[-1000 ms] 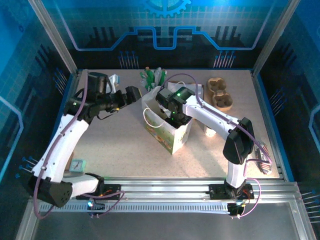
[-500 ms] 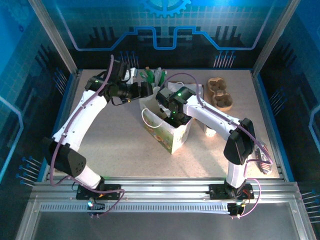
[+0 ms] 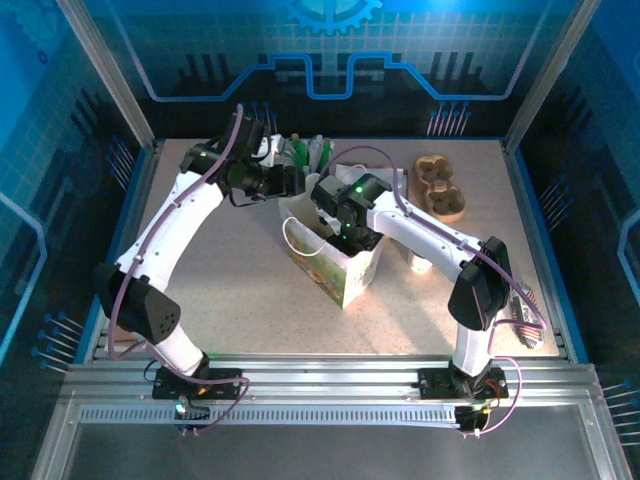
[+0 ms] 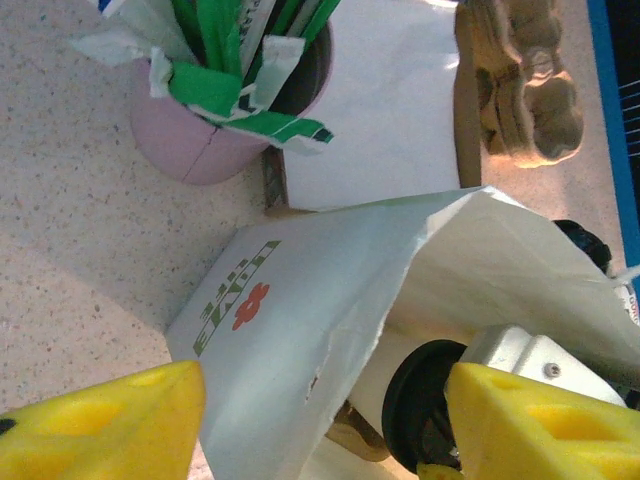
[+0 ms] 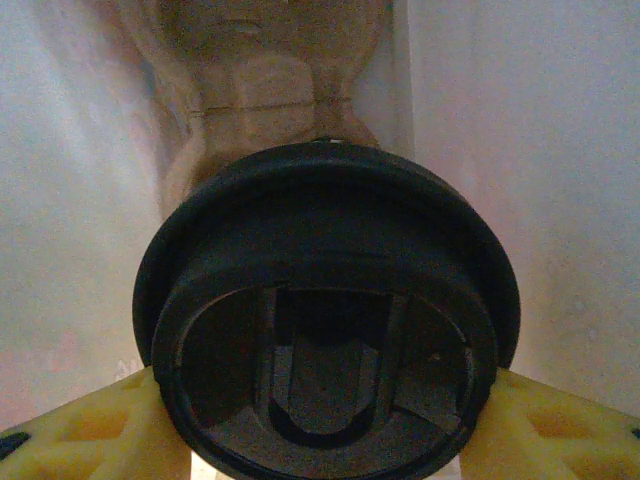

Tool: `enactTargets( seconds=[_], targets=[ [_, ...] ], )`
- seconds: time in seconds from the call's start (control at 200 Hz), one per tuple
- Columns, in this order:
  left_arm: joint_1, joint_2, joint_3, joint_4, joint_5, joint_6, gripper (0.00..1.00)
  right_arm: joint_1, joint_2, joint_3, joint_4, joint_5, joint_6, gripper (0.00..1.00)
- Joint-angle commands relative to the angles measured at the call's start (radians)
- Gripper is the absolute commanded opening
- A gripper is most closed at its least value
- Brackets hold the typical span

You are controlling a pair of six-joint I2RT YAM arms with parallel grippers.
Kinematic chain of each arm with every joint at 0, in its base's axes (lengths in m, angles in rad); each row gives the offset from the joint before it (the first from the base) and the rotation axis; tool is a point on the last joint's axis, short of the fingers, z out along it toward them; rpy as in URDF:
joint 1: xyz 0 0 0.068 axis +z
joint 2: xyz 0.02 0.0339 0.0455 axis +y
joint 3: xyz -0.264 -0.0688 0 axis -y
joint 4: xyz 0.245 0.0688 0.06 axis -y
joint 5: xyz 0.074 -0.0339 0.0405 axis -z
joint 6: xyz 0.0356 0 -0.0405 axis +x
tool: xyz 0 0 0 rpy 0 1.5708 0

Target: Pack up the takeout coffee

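Right gripper (image 5: 320, 432) was clamped on the takeout coffee (image 5: 325, 290), yellow fingers (image 5: 80, 435) pressed to either side of its black lid. The cup sat inside the white paper bag (image 3: 347, 277), mid-table, with a brown moulded tray (image 5: 262, 70) beyond it. Left gripper (image 4: 322, 425) was at the bag's far-left rim, jaws apart, one bag wall between them. Pink cup of sticks (image 4: 195, 140) stood just behind the bag.

I hold the takeout coffee (image 5: 325, 320) between my right jaws, pads pressed to both sides of its round black plastic lid (image 4: 418, 400). The lid's ribbed, recessed top faces me. It sits inside the open white paper bag (image 4: 300, 300); the cup beneath is hidden.
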Motion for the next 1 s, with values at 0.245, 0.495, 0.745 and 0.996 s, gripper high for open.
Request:
enactTargets(
  seconds=[0.245,0.495,0.745,0.996],
  targets=[
    [-0.009,0.058,0.045,-0.047,-0.052,0.040,0.42,0.013,-0.048,-0.007,0.001,-0.009,-0.008,0.53],
    [-0.008,0.051,0.031,-0.042,-0.088,0.037,0.20,0.016,-0.064,-0.047,0.002,0.000,0.000,0.53],
    [-0.009,0.042,0.014,-0.030,-0.100,0.033,0.14,0.019,-0.068,-0.079,0.010,-0.002,0.008,0.53],
    [-0.009,0.035,0.001,-0.025,-0.104,0.033,0.12,0.014,-0.059,-0.109,0.043,-0.007,0.008,0.53]
  ],
)
